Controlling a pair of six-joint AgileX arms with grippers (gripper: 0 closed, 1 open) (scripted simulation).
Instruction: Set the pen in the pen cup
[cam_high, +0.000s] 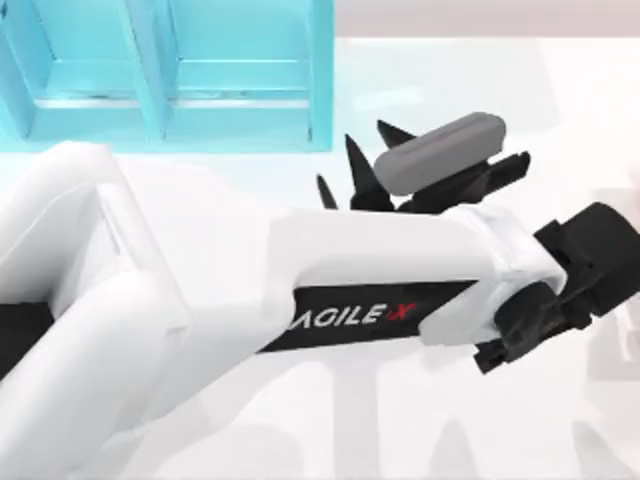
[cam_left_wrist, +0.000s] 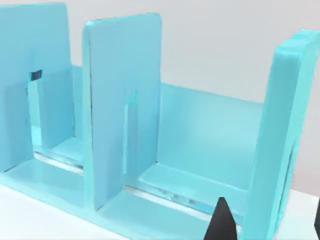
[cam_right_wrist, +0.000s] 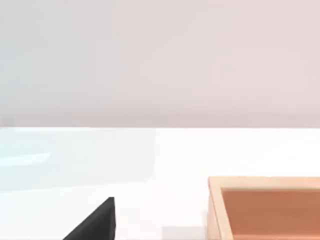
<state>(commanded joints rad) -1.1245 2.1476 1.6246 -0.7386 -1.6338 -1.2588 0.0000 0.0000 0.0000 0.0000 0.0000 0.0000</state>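
Frankly, I cannot tell which way pen or cup lies from the left gripper (cam_high: 368, 150). Its fingers are spread, with the turquoise shelf (cam_left_wrist: 122, 100) just ahead. The right gripper (cam_right_wrist: 100, 222) hovers near a wooden box (cam_right_wrist: 265, 210).

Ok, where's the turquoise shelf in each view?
Top: the shelf sits in the upper left corner, just beyond the left claw.
Left wrist: seen close up, spanning the picture behind the claw's dark fingertip.
Right wrist: faces the table and a wooden box.
Shared landmark: the white table.
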